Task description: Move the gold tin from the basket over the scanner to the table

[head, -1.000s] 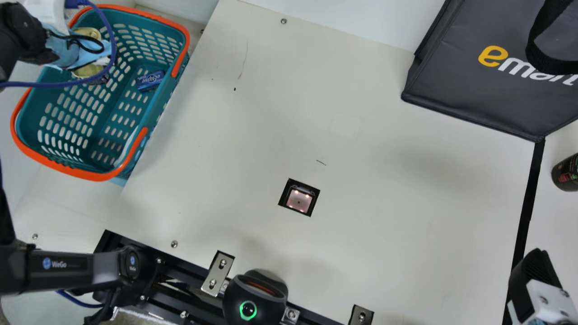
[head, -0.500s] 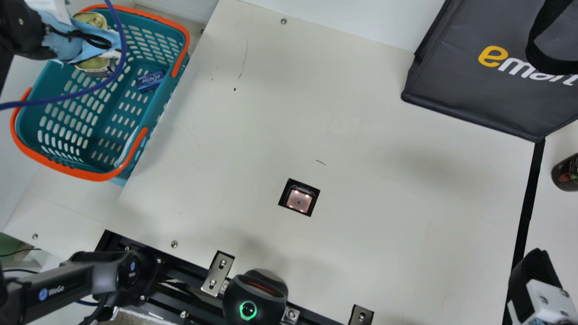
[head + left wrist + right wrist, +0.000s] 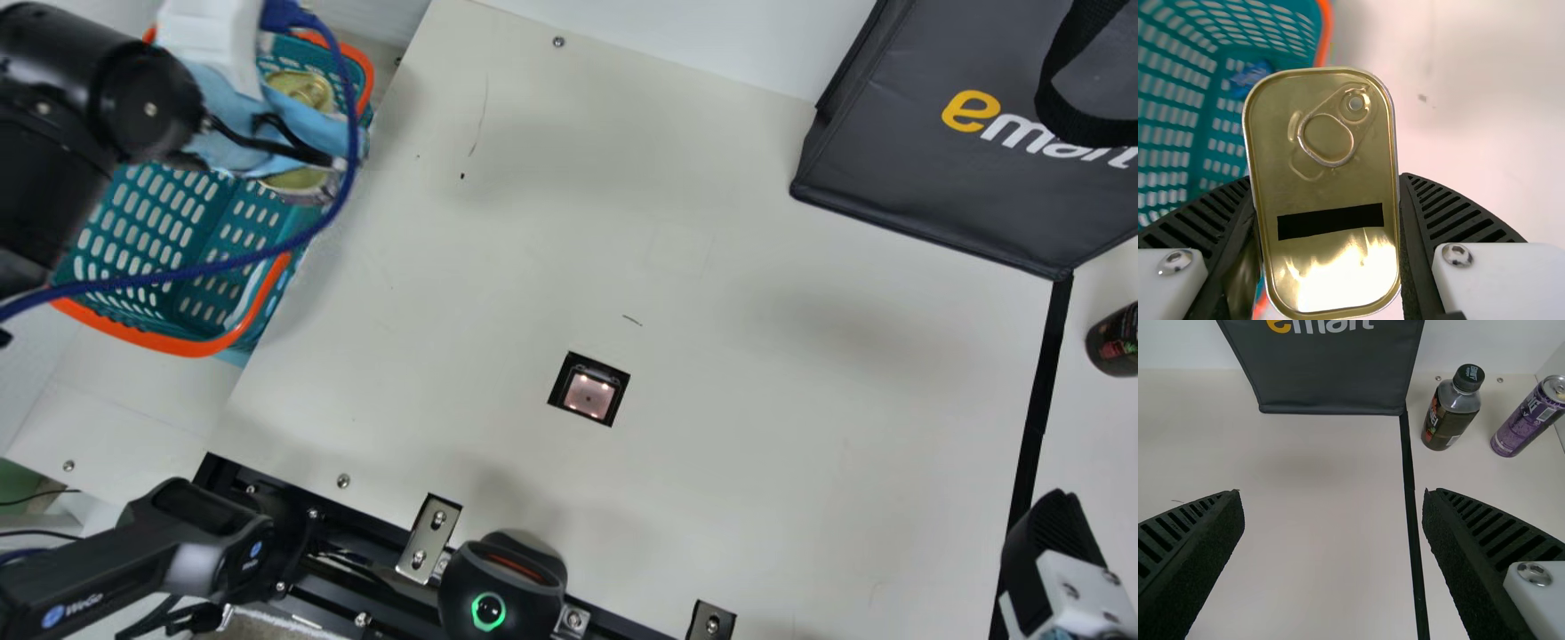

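The left claw (image 3: pixel 1326 179) clasps the gold tin (image 3: pixel 1323 193) across its narrow width. The scanner (image 3: pixel 589 394) lies rightward, nearer the robot.

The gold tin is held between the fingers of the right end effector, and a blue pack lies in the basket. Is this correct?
Not quite: the left wrist view shows the gold tin between the fingers of the left end effector, not the right. A blue pack does lie in the basket.
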Tool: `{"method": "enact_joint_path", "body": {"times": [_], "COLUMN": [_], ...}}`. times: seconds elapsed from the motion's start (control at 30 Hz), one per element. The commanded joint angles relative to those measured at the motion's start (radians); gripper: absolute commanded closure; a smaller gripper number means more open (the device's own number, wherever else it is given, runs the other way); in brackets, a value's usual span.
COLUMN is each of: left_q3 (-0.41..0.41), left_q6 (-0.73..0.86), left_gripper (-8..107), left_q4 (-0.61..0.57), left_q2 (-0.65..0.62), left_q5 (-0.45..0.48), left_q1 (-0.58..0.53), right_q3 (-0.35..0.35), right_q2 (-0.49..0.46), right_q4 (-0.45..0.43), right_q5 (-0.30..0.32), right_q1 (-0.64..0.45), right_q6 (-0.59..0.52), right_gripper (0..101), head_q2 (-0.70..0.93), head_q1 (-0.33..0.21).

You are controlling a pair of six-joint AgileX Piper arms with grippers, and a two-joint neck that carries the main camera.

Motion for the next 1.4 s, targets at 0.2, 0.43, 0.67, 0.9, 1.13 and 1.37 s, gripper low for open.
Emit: {"method": "enact_joint_path", "body": {"times": [0.2, 0.43, 0.67, 0.9, 1.13, 1.37], "left_q3": [0.019, 0.020, 0.008, 0.039, 0.101, 0.166], "left_q6": [-0.171, -0.259, -0.325, -0.386, -0.441, -0.503], "left_gripper": [107, 107, 107, 107, 107, 107], "left_q4": [-0.039, -0.102, -0.144, -0.154, -0.149, -0.116], "left_q2": [0.020, 0.036, 0.047, 0.060, 0.080, 0.108], "left_q5": [0.026, 0.026, 0.026, -0.030, -0.128, -0.224], "left_q1": [-0.250, -0.377, -0.486, -0.589, -0.674, -0.737], "right_q3": [0.000, 0.000, 0.000, 0.000, 0.000, 0.000], "right_q2": [0.000, 0.000, 0.000, 0.000, 0.000, 0.000], "right_q4": [0.000, 0.000, 0.000, 0.000, 0.000, 0.000], "right_q5": [0.000, 0.000, 0.000, 0.000, 0.000, 0.000], "right_q1": [0.000, 0.000, 0.000, 0.000, 0.000, 0.000], "right_q6": [0.000, 0.000, 0.000, 0.000, 0.000, 0.000], "right_gripper": [6, 6, 6, 6, 6, 6], "head_q2": [0.004, 0.004, 0.004, 0.004, 0.004, 0.004], "head_q1": [-0.030, -0.030, -0.030, -0.030, -0.030, -0.030]}}
